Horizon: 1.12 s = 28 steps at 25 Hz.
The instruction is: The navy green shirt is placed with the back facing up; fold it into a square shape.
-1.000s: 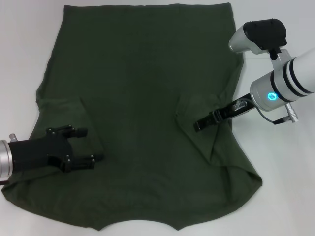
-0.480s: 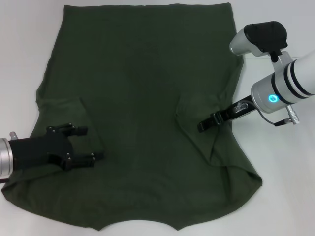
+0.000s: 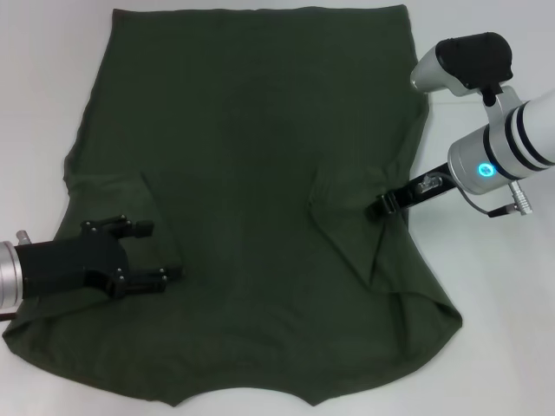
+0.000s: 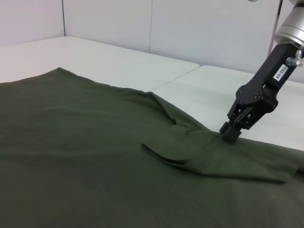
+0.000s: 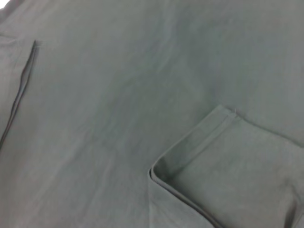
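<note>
Across a white table (image 3: 35, 104), the navy green shirt (image 3: 243, 173) lies spread nearly flat, filling most of the head view, its straight hem at 12 o'clock and its notched edge at 6 o'clock. Both short sleeves are folded inward onto the body: the left sleeve flap (image 3: 121, 208) sits at about 8 o'clock, the right sleeve flap (image 3: 355, 217) at about 4 o'clock, its hemmed corner also plain in the right wrist view (image 5: 199, 142).

The left gripper (image 3: 147, 253) rests over the cloth at 8 o'clock, beside the left flap, its two black fingers spread apart with nothing between them. The right gripper (image 3: 381, 206) reaches in from 3 o'clock, its black tip touching the outer part of the right flap; the left wrist view shows that tip (image 4: 230, 133) pressed down onto the fabric. Whether its fingers are parted or pinching cloth cannot be told.
</note>
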Tool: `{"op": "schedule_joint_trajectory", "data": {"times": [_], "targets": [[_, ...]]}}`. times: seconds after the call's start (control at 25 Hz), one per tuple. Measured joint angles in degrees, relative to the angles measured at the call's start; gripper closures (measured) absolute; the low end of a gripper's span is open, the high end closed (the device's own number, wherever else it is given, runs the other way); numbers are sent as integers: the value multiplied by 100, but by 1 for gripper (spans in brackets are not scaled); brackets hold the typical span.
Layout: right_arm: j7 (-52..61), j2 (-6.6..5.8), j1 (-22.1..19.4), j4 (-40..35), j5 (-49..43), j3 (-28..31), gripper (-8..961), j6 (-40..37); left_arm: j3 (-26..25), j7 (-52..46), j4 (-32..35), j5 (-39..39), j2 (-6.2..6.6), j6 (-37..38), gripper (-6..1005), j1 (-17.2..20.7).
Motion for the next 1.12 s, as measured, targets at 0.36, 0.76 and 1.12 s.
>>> {"op": "schedule_joint_trajectory", "data": {"times": [0.36,0.76,1.12], "targets": [[-141,0,-15,20,33,0,825,-34,-13,0,0,0,9,-9,141,2],[-456,-50,-209,-541,660,62,911,-795,0,1,0,0,17,-18,141,0],[-562,44,-113,-693,1073,-44,888,-1425,-23,0,4,0,28,-17,141,-12]]}}
